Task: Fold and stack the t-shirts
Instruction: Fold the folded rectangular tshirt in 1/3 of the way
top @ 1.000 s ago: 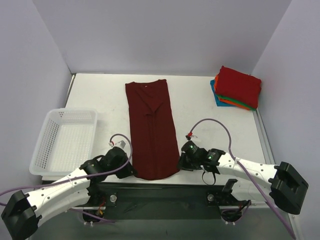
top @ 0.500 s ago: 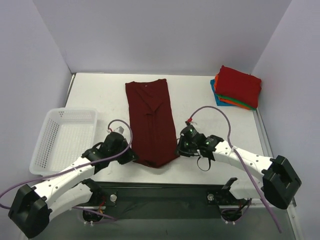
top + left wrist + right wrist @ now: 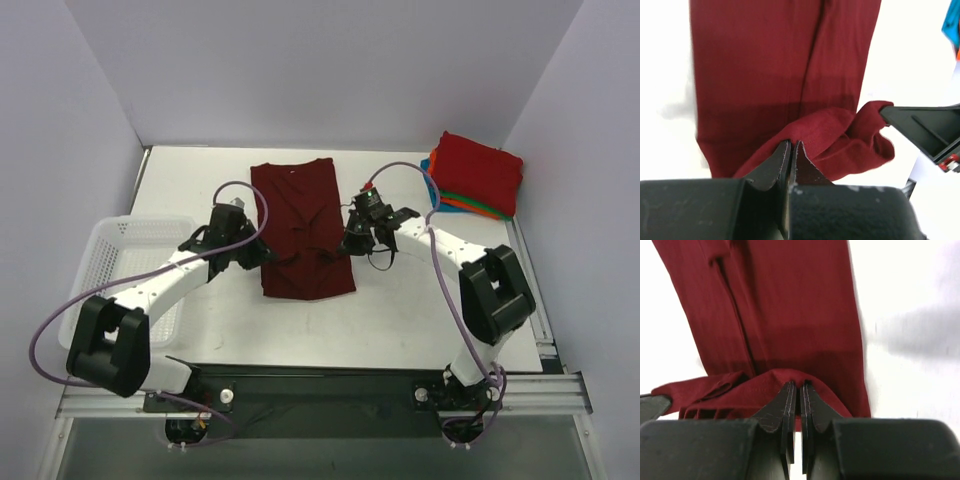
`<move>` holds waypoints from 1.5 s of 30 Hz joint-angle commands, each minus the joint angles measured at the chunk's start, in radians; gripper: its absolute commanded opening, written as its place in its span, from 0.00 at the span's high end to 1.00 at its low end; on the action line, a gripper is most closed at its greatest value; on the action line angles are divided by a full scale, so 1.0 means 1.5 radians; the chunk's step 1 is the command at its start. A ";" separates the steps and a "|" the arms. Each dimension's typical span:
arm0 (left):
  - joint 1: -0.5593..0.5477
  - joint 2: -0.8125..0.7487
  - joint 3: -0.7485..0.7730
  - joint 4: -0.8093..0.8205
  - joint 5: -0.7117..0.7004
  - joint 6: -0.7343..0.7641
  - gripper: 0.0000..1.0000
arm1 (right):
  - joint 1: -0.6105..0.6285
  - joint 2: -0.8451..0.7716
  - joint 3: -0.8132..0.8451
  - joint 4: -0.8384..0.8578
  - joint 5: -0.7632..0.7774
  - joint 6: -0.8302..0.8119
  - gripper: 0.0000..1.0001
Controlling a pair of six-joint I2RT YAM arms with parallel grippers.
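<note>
Maroon cloth of the t-shirt (image 3: 300, 235) is lying lengthwise down the middle of the white table (image 3: 400, 320), its near portion doubling over itself so that the fold edge is sitting nearest the arm bases. Just beyond that edge the left gripper (image 3: 791, 146) is pinching the left corner of the hem and the right gripper (image 3: 796, 387) is pinching the right corner. Both wrist views are showing the fingers pressed together on a ridge of cloth, with the hem sagging and bunching between the two holds. To the left, the white mesh basket (image 3: 130, 270) is standing apart from the work. Farther on, the flat upper half of the shirt is running to the collar (image 3: 292, 168) near the far edge. At the far right the stack of folded t-shirts (image 3: 478, 175), bright red on top, is sitting well apart from the maroon one. By this evidence the half-fold is being carried over and is not yet laid. The hazards are lying in the slack. If the grippers are travelling unevenly, the hem is likely to land skewed against the collar. If either thin pinch is slipping, one corner may drop early and crease the fold. If the hem is dragging low, it may shift the layer beneath.
</note>
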 commanded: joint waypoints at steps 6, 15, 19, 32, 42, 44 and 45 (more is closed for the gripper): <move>0.074 0.120 0.086 0.056 0.040 0.027 1.00 | -0.057 0.131 0.152 -0.038 -0.058 -0.037 1.00; 0.107 0.208 0.149 0.074 0.072 0.031 1.00 | -0.096 0.196 0.219 -0.045 -0.089 -0.039 1.00; 0.113 0.237 0.169 0.077 0.075 0.027 1.00 | -0.106 0.213 0.246 -0.055 -0.095 -0.046 1.00; 0.146 0.295 0.211 0.098 0.095 0.022 1.00 | -0.128 0.280 0.334 -0.073 -0.119 -0.058 1.00; 0.161 0.338 0.265 0.087 0.112 0.022 1.00 | -0.141 0.316 0.393 -0.081 -0.134 -0.055 1.00; 0.164 0.346 0.272 0.084 0.115 0.023 1.00 | -0.143 0.320 0.408 -0.082 -0.135 -0.054 1.00; 0.165 0.349 0.280 0.083 0.117 0.025 1.00 | -0.144 0.325 0.413 -0.082 -0.135 -0.055 1.00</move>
